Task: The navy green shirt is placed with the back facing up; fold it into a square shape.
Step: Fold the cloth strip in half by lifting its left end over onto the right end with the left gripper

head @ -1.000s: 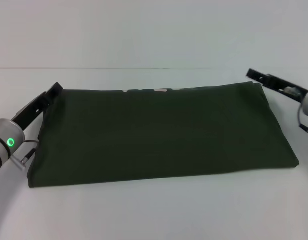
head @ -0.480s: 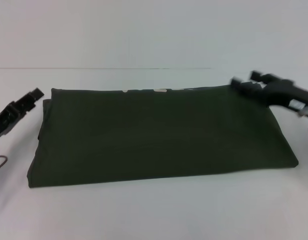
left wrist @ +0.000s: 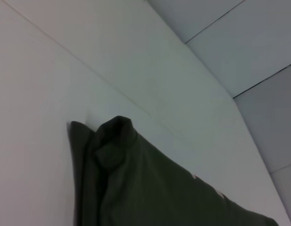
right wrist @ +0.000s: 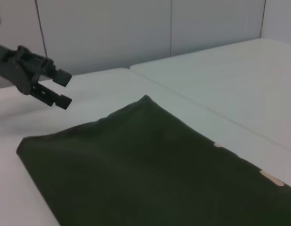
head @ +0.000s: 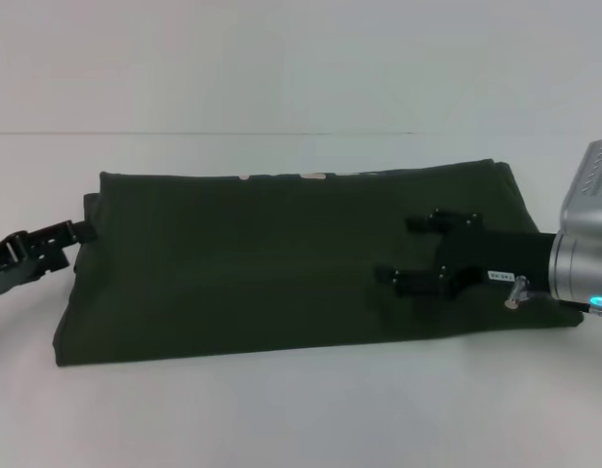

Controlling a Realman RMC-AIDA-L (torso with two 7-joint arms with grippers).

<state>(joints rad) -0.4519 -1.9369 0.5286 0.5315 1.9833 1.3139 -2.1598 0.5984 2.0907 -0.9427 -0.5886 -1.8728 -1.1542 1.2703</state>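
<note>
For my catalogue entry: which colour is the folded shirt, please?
Plain dark olive green; the navy green shirt shows best in the head view.

One navy green shirt [head: 281, 258] lies folded into a long band on one white table [head: 301, 409]. Two black grippers are present: the left gripper [head: 74, 234] and the right gripper [head: 403, 251], each with two fingers spread apart.

The right hand [head: 403, 251] has swung in from beyond the far right corner of the navy green shirt [head: 281, 263] and now hangs over the shirt's right half, fingers spread. The left hand [head: 49, 244] has dropped back from the shirt's far left corner to just beside its left edge, fingers parted.
</note>
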